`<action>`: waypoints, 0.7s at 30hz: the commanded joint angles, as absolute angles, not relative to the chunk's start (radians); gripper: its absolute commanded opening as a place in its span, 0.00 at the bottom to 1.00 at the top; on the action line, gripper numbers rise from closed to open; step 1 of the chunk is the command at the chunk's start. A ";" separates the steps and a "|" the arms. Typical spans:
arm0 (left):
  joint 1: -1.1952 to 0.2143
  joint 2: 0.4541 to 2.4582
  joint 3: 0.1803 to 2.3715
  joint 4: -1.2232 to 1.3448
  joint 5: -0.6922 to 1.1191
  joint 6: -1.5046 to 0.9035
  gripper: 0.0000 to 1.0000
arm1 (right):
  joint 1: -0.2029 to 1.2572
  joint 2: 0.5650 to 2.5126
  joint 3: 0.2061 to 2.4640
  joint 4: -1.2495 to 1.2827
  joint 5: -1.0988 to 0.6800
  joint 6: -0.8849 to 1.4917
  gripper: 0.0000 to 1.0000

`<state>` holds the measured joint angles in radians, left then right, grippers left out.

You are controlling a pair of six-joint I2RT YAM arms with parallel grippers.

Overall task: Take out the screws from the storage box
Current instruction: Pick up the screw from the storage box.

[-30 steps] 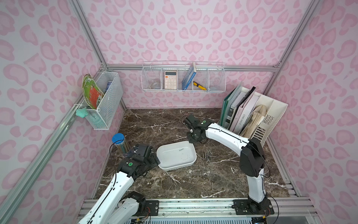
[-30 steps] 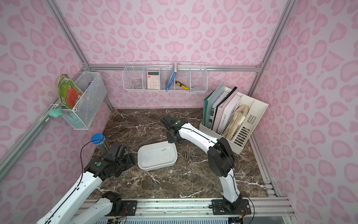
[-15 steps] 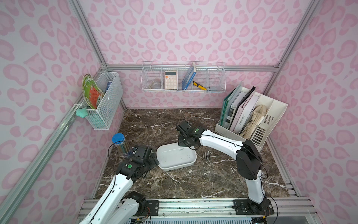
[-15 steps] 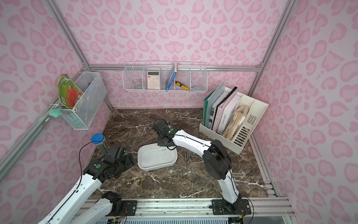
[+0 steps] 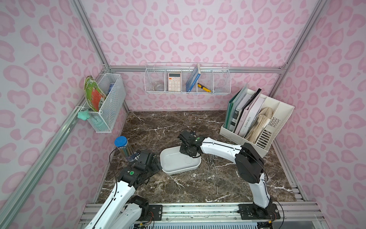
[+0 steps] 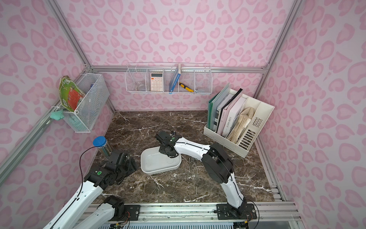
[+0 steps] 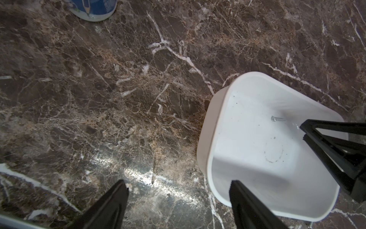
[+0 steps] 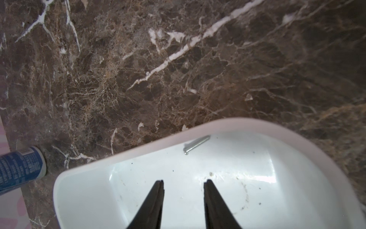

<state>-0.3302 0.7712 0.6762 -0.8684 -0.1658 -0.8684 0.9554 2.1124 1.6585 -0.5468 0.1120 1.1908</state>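
Pink leopard-print walls close in a brown marble tabletop (image 5: 178, 123), and the white storage box (image 5: 174, 163) sits near its middle. The right gripper (image 8: 184, 183) hangs inside the box, its jaws partly open and holding nothing. The only screw (image 8: 196, 144) visible in the box lies flat just ahead of those fingertips, close against the box's wall. Its long axis runs roughly along that wall and so across the line of approach, on a slight slant. It is slender and silver-grey with a small round head, and it looks light and likely to roll on the glossy plastic. The right arm is plainly the nearer one. By my reading, a short push forward would bring the jaws over the shaft. Several loose screws (image 5: 213, 158) lie out on the marble beside the box. The left gripper (image 7: 177, 181) is wide open above the table just left of the box, not clamped, near a blue-capped canister (image 5: 123, 147).
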 commanded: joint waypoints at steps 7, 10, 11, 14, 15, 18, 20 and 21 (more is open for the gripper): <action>-0.330 0.770 0.674 -0.848 -0.179 -0.879 0.85 | 0.950 2.197 1.715 -0.583 0.126 1.263 0.40; -0.330 0.770 0.674 -0.848 -0.180 -0.877 0.85 | 0.949 2.208 1.718 -0.582 0.135 1.265 0.41; -0.330 0.770 0.674 -0.848 -0.179 -0.876 0.85 | 0.949 2.212 1.720 -0.580 0.136 1.264 0.40; -0.330 0.770 0.672 -0.848 -0.181 -0.876 0.85 | 0.950 2.221 1.721 -0.583 0.144 1.265 0.40; -0.330 0.769 0.670 -0.848 -0.181 -0.875 0.85 | 0.949 2.225 1.721 -0.585 0.147 1.264 0.40; -0.331 0.767 0.667 -0.850 -0.183 -0.876 0.86 | 0.949 2.238 1.723 -0.587 0.157 1.260 0.39; -0.330 0.764 0.666 -0.851 -0.184 -0.876 0.85 | 0.949 2.248 1.727 -0.594 0.160 1.254 0.38; -0.330 0.761 0.666 -0.852 -0.186 -0.876 0.85 | 0.948 2.253 1.728 -0.600 0.164 1.252 0.38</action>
<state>-0.3302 0.7650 0.6666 -0.8577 -0.1726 -0.8684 0.9474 2.2383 1.7218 -0.5640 0.1463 1.2522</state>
